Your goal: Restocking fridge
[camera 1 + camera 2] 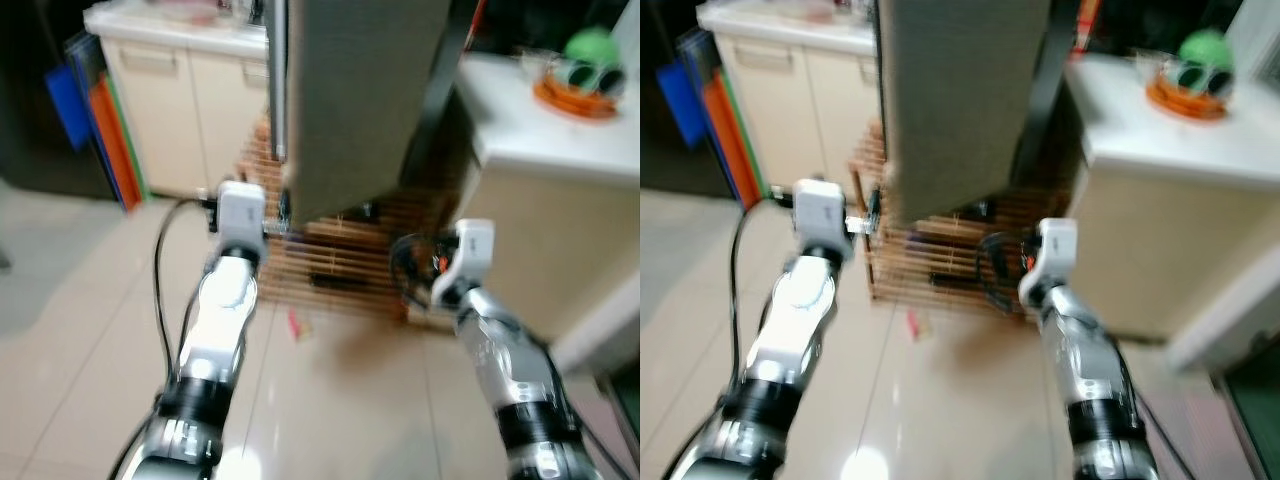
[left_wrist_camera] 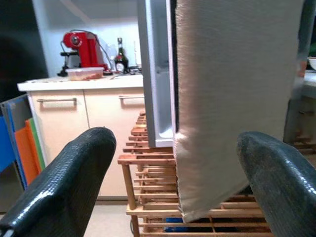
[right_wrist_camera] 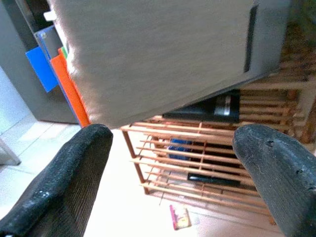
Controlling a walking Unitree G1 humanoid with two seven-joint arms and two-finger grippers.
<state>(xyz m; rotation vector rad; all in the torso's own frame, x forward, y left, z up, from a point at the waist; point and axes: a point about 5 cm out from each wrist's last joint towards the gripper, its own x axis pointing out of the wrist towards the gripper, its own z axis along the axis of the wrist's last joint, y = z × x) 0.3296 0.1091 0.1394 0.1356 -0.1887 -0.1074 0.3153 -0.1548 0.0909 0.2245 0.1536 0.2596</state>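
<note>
Raised side by side toward the fridge door (image 1: 350, 100), which stands partly open just ahead, its broad face toward me. Left gripper (image 1: 283, 212) close by the door's lower left edge, fingers (image 2: 74, 177) spread wide, nothing between them. Right gripper (image 1: 405, 265) a little lower, below the door's bottom corner, fingers (image 3: 266, 163) likewise wide apart and empty. Probably poised that way to take the door by its edge or to reach past it; no goods in hand yet, so restocking looks barely begun.

Door: flat slab, grey, finely brushed or woven-looking face, with a smooth pale metal edge strip seen in the left wrist view. Finger pads: black, rounded, with a fine grid texture for grip.

Behind and under the door, a rack (image 1: 340, 265) of thin wooden slats, open-framed, with a dark bottle (image 3: 222, 106) lying on a shelf. On the glossy pale tile floor (image 1: 90, 300), a small flat packet (image 1: 296, 324) just before the rack. To the left, cream cabinets with blue, orange and green boards (image 1: 110, 140) leaning against them. To the right, a white counter (image 1: 540, 130) carrying an orange-rimmed bowl (image 1: 575, 90) with something green, too blurred to name.
</note>
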